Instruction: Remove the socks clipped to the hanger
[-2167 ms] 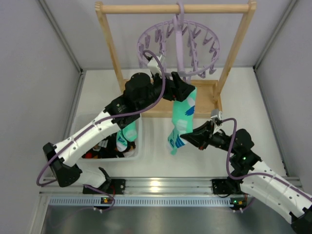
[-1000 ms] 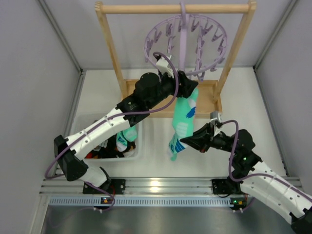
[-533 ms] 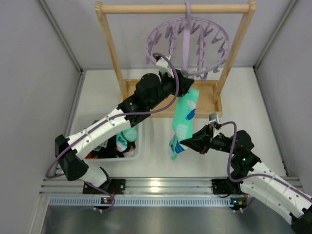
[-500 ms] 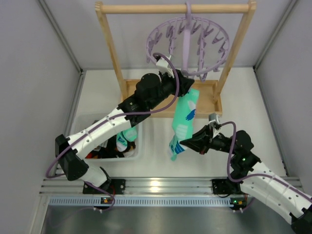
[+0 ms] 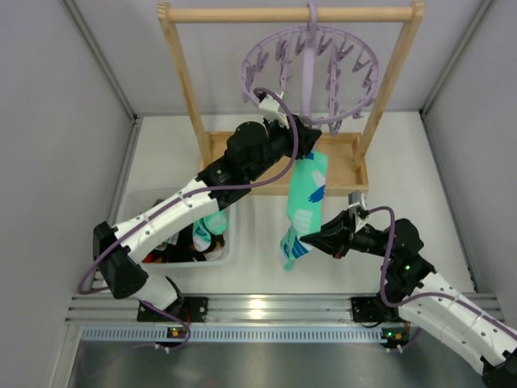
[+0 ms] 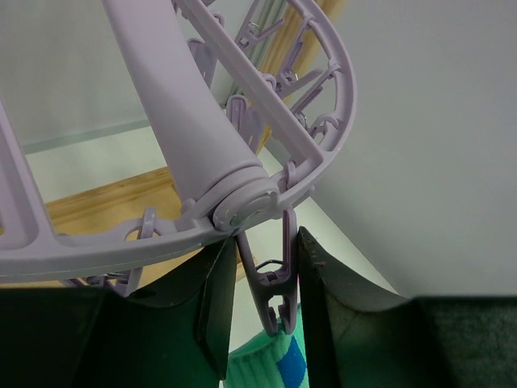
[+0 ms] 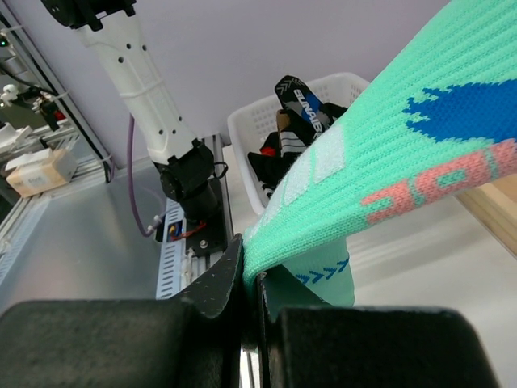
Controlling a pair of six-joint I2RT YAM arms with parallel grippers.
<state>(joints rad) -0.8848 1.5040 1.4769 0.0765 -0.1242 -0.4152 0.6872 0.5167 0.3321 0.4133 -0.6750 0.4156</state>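
Observation:
The lavender hanger (image 5: 250, 69) hangs by its hook from the wooden rail. One teal-mint sock (image 5: 305, 198) with blue and white marks dangles from a clip at the hanger's near side. My left gripper (image 5: 300, 137) is raised under the ring, and in the left wrist view the gripper (image 6: 265, 307) has its fingers pressed on both sides of that clip (image 6: 275, 279), with the sock's cuff (image 6: 271, 364) just below. My right gripper (image 5: 307, 240) is shut on the sock's lower part. In the right wrist view the gripper (image 7: 251, 271) pinches a fold of the sock (image 7: 388, 186).
A white bin (image 5: 230, 252) at the left holds several removed socks (image 5: 198, 234). The wooden rail frame (image 5: 182, 81) with its base board (image 5: 343, 153) stands at the back. Grey walls close in both sides. In the right wrist view the bin (image 7: 339, 85) shows behind the sock.
The left jaws have closed in on the clip. The hanger has swung right and steadied. The right gripper has pulled the sock's lower end slightly down and nearer.

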